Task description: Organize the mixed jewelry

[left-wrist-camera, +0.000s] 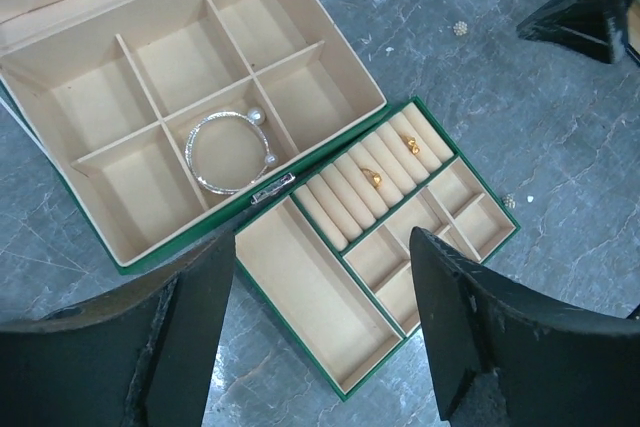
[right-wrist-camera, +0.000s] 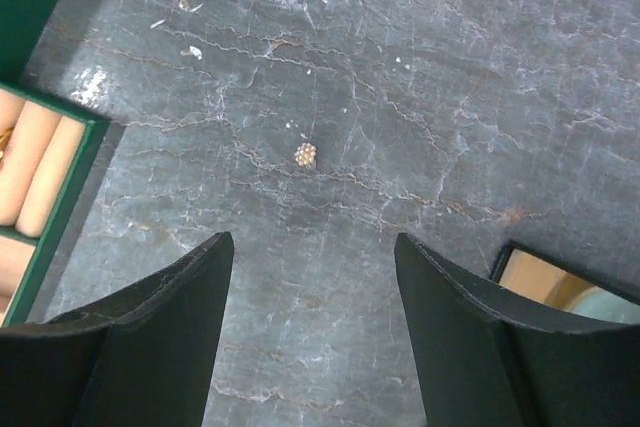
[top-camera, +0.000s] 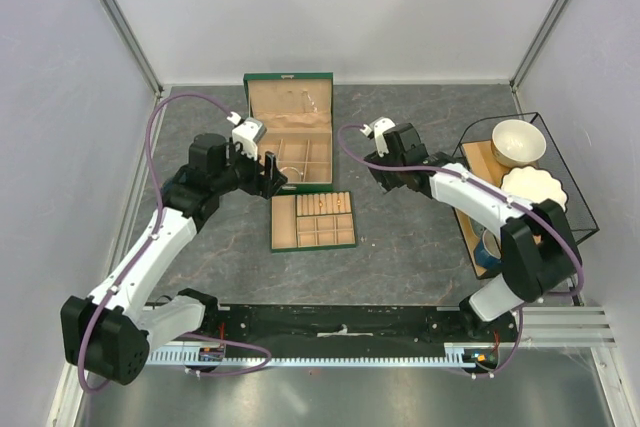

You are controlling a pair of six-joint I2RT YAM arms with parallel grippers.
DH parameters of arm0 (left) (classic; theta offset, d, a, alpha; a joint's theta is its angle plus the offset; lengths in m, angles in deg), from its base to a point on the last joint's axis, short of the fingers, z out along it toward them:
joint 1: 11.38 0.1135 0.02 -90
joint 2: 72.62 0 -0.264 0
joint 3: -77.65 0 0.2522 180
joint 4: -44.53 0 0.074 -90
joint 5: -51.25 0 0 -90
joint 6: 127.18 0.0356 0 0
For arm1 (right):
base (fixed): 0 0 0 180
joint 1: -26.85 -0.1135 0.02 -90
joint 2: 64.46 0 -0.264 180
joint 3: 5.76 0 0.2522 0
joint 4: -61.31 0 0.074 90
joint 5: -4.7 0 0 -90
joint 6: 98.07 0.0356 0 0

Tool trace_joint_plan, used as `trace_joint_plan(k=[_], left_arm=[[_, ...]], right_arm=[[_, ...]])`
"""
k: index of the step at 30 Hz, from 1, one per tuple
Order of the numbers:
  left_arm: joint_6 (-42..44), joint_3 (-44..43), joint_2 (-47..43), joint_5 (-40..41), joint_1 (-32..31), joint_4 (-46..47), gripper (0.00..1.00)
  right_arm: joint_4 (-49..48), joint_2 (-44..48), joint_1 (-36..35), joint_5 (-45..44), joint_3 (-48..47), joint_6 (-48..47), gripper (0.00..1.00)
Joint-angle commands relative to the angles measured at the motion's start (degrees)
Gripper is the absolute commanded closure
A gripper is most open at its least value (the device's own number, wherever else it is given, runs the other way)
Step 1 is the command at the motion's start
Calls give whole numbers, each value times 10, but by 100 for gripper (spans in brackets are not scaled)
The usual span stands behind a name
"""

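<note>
Left wrist view is showing the left gripper [left-wrist-camera: 325, 337] standing wide open above the tan tray [left-wrist-camera: 300, 287]. The silver bangle [left-wrist-camera: 222, 188] is lying in the green box [left-wrist-camera: 340, 57], in the middle compartment nearest the tray. Two gold rings [left-wrist-camera: 371, 179] are sitting in the tray's ring rolls. The right gripper [right-wrist-camera: 315, 327], jaws wide, is hovering over a small gold earring [right-wrist-camera: 306, 154] lying on the table [right-wrist-camera: 450, 97].

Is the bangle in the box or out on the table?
In. The bangle lies flat inside one compartment of the open green box.
</note>
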Motion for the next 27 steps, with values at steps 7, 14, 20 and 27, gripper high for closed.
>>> trace_joint_plan(k=[7,14,20,27], left_arm=[[15,-22,-19,-24,27,-2,17],[16,-20,-15,-31,32,-1,17],[15,-19,-11,-35,36,1,17],[15,-20,-9,-37,41,1,5]], right_arm=[[-42,-102,40,72,-36,-9,29],[-42,-151,52,96,-64,-10,36],[-41,-173,53,104,-83,-6,34],[-41,-190,58,123,-95,-4,34]])
